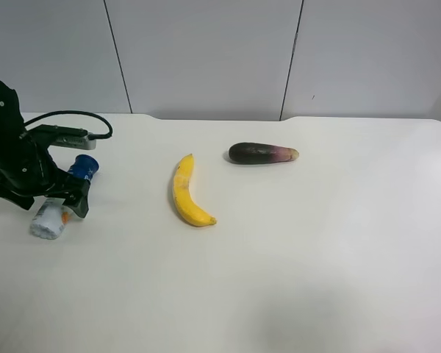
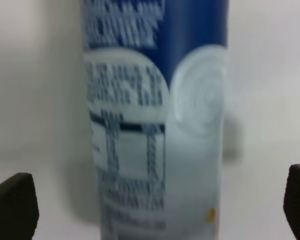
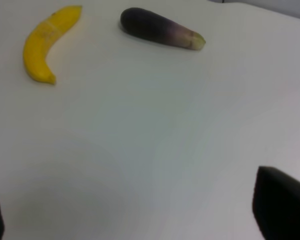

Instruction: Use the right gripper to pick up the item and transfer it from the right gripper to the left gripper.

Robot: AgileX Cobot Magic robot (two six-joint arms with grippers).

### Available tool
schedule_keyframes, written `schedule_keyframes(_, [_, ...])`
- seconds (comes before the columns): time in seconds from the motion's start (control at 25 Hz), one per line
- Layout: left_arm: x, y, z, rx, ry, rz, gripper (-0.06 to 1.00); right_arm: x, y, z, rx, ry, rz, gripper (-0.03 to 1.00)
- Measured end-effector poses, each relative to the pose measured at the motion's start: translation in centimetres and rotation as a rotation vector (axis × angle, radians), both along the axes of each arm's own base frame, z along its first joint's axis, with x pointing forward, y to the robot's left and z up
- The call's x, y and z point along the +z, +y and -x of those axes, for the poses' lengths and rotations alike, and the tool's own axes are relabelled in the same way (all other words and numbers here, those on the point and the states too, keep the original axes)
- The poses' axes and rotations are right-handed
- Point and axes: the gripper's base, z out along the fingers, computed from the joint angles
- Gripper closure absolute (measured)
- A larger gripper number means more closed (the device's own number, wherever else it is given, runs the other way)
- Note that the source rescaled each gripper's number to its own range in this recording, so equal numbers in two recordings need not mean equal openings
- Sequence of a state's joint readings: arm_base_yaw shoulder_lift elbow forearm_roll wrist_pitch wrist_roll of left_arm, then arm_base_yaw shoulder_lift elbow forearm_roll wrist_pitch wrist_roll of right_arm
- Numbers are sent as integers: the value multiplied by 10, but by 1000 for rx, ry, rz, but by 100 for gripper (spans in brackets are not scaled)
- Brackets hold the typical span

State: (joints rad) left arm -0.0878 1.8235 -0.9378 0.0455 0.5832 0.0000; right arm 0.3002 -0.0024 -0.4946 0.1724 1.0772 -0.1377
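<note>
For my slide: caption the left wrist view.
White bottle with blue label band between the open left tool fingers.

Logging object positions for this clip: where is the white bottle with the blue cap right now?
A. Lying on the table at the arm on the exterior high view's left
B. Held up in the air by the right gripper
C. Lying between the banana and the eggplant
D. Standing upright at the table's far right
A: the bottle lies on the table under the left gripper, apart from the banana and eggplant.
</note>
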Motion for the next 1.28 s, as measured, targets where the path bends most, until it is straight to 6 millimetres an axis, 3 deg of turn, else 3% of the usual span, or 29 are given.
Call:
schedule_keyframes(0.16, [27, 1, 8, 5, -30, 4, -4, 0, 0, 0, 0, 0, 0, 2])
schedule_keyframes(0.36, [84, 1, 33, 26, -97, 34, -4, 0, 0, 0, 0, 0, 0, 2])
schedule_keyframes(0.6, [154, 5, 94, 43, -143, 65, -4, 0, 0, 0, 0, 0, 0, 2])
schedule_keyframes(0.8, [204, 9, 155, 57, -350, 114, -4, 0, 0, 0, 0, 0, 0, 2])
schedule_keyframes(0.96, [210, 13, 209, 52, -489, 132, -4, 0, 0, 0, 0, 0, 0, 2])
schedule_keyframes(1.08, [200, 16, 247, 48, -564, 142, -4, 0, 0, 0, 0, 0, 0, 2])
schedule_keyframes(1.28, [178, 21, 295, 42, -704, 159, -4, 0, 0, 0, 0, 0, 0, 2])
